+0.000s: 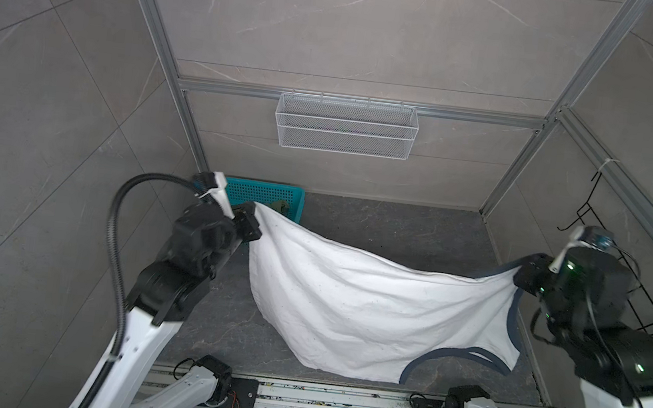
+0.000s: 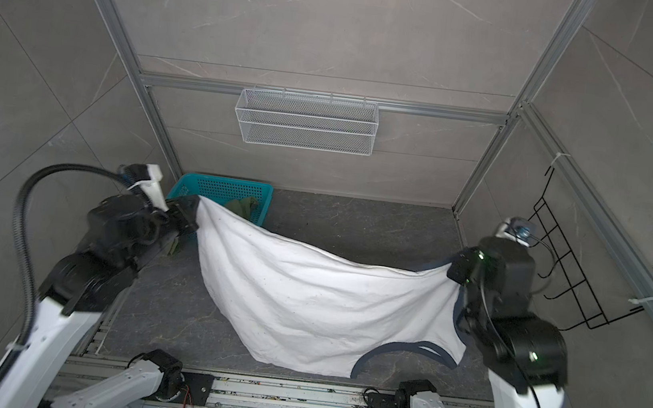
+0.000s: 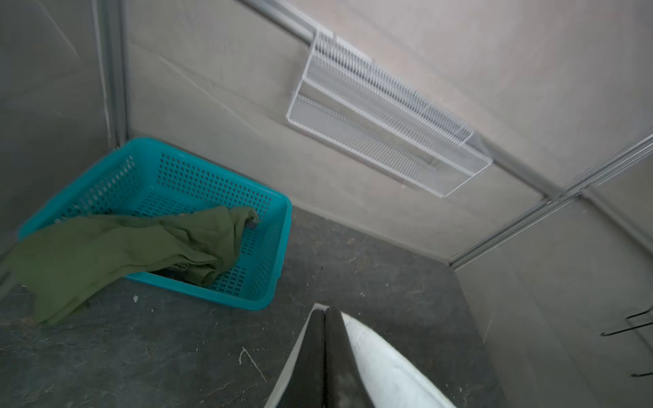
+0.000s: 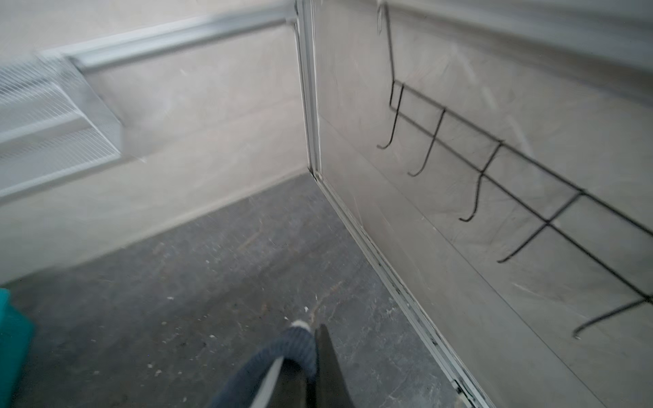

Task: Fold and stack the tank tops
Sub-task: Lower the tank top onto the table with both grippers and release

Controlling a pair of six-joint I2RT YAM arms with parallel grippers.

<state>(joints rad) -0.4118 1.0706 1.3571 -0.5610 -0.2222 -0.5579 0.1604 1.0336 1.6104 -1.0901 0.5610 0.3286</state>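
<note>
White tank top point(image 1: 368, 302) hangs over the table point(image 1: 397, 230) between left gripper point(image 1: 251, 215) and right gripper point(image 1: 520, 273), each clamped shut on one far corner; green tank top point(image 3: 116, 247) drapes over the far-left basket point(image 3: 212, 159); further stretching could pull a shallow pinch loose.

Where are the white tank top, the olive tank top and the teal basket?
white tank top point(image 1: 368, 302): in a top view, cloth middle.
olive tank top point(image 3: 106, 247): left wrist view, draped fold.
teal basket point(image 3: 285, 229): left wrist view, rim.
</note>
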